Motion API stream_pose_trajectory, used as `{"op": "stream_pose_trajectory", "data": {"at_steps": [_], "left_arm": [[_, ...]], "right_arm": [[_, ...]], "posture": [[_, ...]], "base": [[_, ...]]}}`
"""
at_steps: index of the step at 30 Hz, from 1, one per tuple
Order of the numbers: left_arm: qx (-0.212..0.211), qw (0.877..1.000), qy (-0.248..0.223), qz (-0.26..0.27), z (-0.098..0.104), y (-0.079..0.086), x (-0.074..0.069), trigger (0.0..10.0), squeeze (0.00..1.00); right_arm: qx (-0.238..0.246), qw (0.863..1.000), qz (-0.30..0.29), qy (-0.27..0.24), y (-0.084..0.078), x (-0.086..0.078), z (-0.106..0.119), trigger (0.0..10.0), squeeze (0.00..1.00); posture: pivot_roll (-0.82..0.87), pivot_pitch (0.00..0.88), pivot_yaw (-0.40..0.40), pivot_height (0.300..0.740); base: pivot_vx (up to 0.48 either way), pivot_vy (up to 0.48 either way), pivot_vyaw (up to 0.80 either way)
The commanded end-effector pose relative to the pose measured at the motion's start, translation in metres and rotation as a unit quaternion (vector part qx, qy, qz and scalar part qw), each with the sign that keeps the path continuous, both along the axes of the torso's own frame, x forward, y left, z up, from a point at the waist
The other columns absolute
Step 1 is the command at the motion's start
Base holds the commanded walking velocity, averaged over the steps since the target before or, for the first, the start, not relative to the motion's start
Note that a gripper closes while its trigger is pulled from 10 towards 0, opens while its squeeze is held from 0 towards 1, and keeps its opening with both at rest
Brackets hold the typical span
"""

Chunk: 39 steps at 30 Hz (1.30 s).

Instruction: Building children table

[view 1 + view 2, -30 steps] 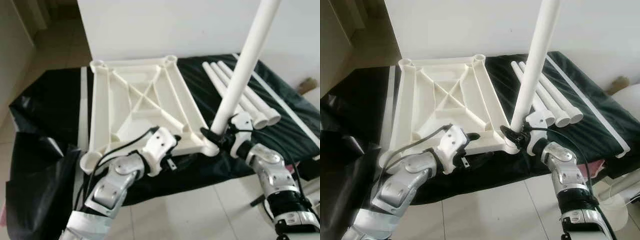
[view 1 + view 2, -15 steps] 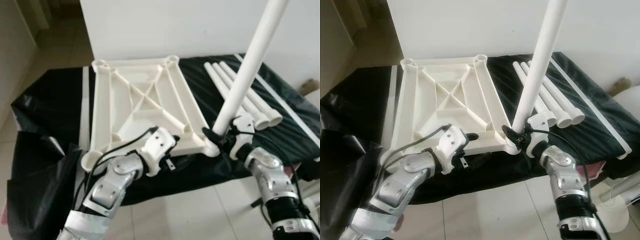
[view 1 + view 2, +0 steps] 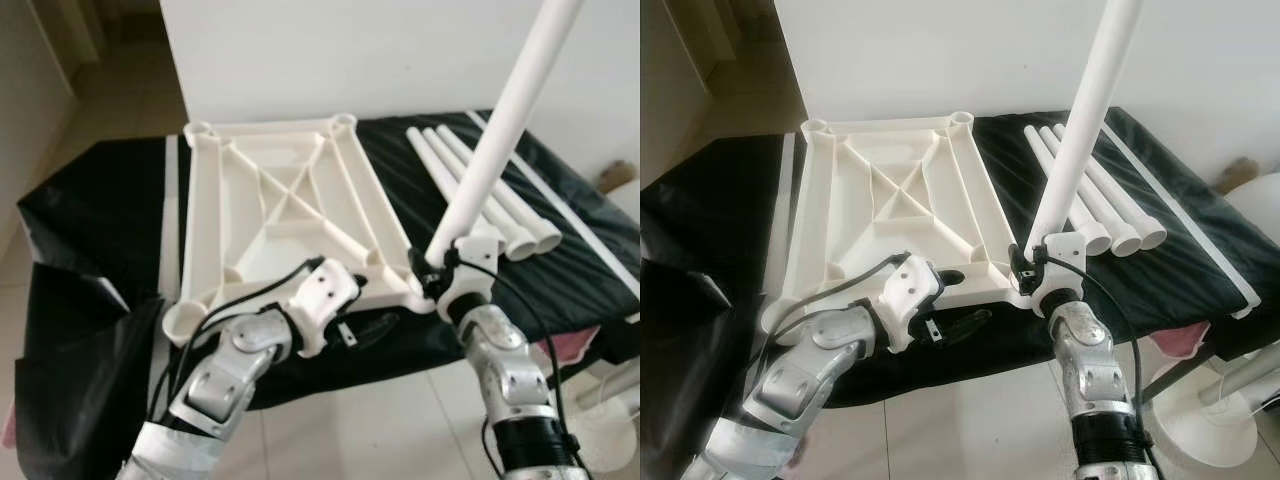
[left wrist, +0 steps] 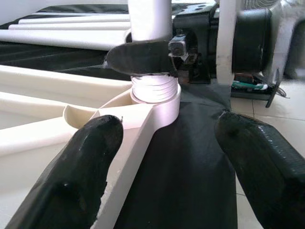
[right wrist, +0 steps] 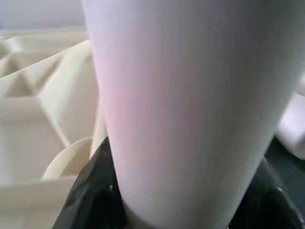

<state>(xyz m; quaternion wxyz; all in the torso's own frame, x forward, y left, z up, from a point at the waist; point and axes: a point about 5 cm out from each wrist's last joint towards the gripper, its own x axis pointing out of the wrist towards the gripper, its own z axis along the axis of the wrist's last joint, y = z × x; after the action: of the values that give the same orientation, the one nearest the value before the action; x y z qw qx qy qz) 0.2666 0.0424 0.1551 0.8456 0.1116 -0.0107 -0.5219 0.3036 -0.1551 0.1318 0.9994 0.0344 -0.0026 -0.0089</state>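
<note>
1. Left eye view took in the whole layout: a surface draped in black sheeting (image 3: 90, 215) carried the white table top (image 3: 285, 215) lying underside up, ribs showing, with three spare legs (image 3: 480, 195) side by side on the sheeting to its right.
2. One white table leg (image 3: 495, 140) stood tilted in the near right corner socket (image 4: 155, 102) of the table top; the left wrist view alone revealed its threaded end only partly seated in that socket.
3. The right arm reached up from below with the elbow bent, and the right claw (image 3: 432, 275) was clamped around the leg's base just above the socket; the right wrist view showed black fingers (image 5: 90, 200) hugging the leg.
4. The left arm bent across the near edge, and the left claw (image 4: 167, 157) hung spread wide and empty, one finger over the table top's rim, the other over the sheeting.
</note>
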Motion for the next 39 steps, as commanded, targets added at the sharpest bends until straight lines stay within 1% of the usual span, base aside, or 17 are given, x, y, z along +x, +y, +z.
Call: {"op": "stream_pose_trajectory", "data": {"at_steps": [1,2,5,8,14,19,20,21,22,25,26,30,31,32,36,37,39], "left_arm": [[0.005,1.0,0.009,-0.018,-0.002,-0.002,-0.003,10.0,0.0],[0.005,1.0,0.009,-0.018,-0.002,-0.002,-0.003,10.0,0.0],[0.003,1.0,0.008,-0.016,-0.001,-0.002,-0.003,10.0,0.0],[0.002,1.0,0.009,-0.015,-0.001,-0.002,-0.004,10.0,0.0],[0.003,1.0,0.008,-0.015,-0.001,-0.001,-0.004,10.0,0.0],[0.0,1.0,0.011,-0.009,0.0,0.001,-0.001,10.0,0.0],[-0.001,1.0,0.011,-0.01,0.0,0.001,-0.002,10.0,0.0],[-0.001,1.0,0.011,-0.01,0.0,0.001,-0.002,10.0,0.0],[-0.001,1.0,0.011,-0.01,0.001,0.001,-0.002,10.0,0.0],[0.0,1.0,0.01,-0.01,0.001,0.001,-0.001,10.0,0.0],[-0.001,1.0,0.011,-0.009,0.001,0.001,-0.001,10.0,0.0],[-0.002,1.0,0.012,-0.008,0.001,0.001,-0.001,10.0,0.0],[-0.002,1.0,0.012,-0.008,0.001,0.001,-0.001,10.0,0.0],[-0.002,1.0,0.014,-0.008,0.001,0.001,-0.001,10.0,0.0],[-0.003,1.0,0.015,-0.008,0.001,0.001,-0.002,10.0,0.0],[-0.002,1.0,0.015,-0.007,0.001,0.001,-0.001,10.0,0.0],[-0.002,1.0,0.015,-0.007,0.001,0.001,-0.001,10.0,0.0]], "right_arm": [[0.019,0.996,-0.065,0.053,-0.005,-0.006,-0.018,10.0,0.0],[0.019,0.996,-0.065,0.053,-0.005,-0.006,-0.018,10.0,0.0],[0.036,0.991,-0.114,0.066,0.006,-0.009,-0.02,10.0,0.0],[0.055,0.991,-0.1,0.07,0.016,-0.01,-0.019,10.0,0.0],[0.068,0.989,-0.112,0.065,0.01,-0.01,-0.015,10.0,0.0],[0.077,0.989,-0.113,0.056,0.012,-0.009,-0.01,10.0,0.0],[0.071,0.99,-0.11,0.053,0.012,-0.009,-0.009,10.0,0.21],[0.071,0.99,-0.11,0.053,0.012,-0.009,-0.009,10.0,0.21],[0.074,0.991,-0.1,0.045,0.012,-0.008,-0.007,10.0,1.0],[0.081,0.993,-0.085,0.023,0.01,-0.007,0.0,10.0,1.0],[0.083,0.995,-0.062,0.007,0.008,-0.004,0.005,10.0,1.0],[0.084,0.995,-0.052,0.002,0.008,-0.003,0.006,10.0,1.0],[0.083,0.996,-0.036,-0.001,0.006,-0.001,0.008,10.0,0.67],[0.074,0.997,-0.015,-0.007,0.004,0.001,0.01,10.0,0.0],[0.053,0.998,0.026,-0.012,-0.001,0.004,0.011,10.0,0.0],[0.021,0.998,0.053,-0.012,-0.006,0.006,0.011,10.0,0.0],[-0.001,0.996,0.093,-0.007,-0.012,0.009,0.008,10.0,0.0]], "posture": [[-0.02,0.012,-0.045,0.74],[-0.02,0.012,-0.045,0.74],[-0.01,0.012,-0.048,0.74],[-0.01,0.01,-0.048,0.74],[-0.01,0.01,-0.046,0.74],[-0.01,0.012,-0.047,0.74],[-0.01,0.013,-0.046,0.74],[-0.01,0.013,-0.046,0.74],[-0.01,0.014,-0.046,0.74],[-0.01,0.015,-0.045,0.74],[-0.01,0.02,-0.043,0.74],[-0.01,0.02,-0.042,0.74],[-0.01,0.028,-0.039,0.74],[-0.01,0.028,-0.039,0.74],[-0.01,0.03,-0.038,0.74],[-0.01,0.029,-0.038,0.74],[-0.02,0.026,-0.036,0.74]], "base": [[0.0,0.0,0.0],[0.0,0.0,0.0],[0.0,0.0,0.0],[0.0,0.0,0.0],[0.0,0.0,0.0],[0.0,0.0,0.0],[0.0,0.0,0.0],[0.0,0.0,0.0],[0.0,0.0,0.0],[0.0,0.0,0.0],[0.0,0.0,0.0],[0.0,0.0,0.0],[0.0,0.0,0.0],[0.0,0.0,0.0],[0.0,0.0,0.0],[0.0,0.0,0.0],[0.0,0.0,0.0]]}}
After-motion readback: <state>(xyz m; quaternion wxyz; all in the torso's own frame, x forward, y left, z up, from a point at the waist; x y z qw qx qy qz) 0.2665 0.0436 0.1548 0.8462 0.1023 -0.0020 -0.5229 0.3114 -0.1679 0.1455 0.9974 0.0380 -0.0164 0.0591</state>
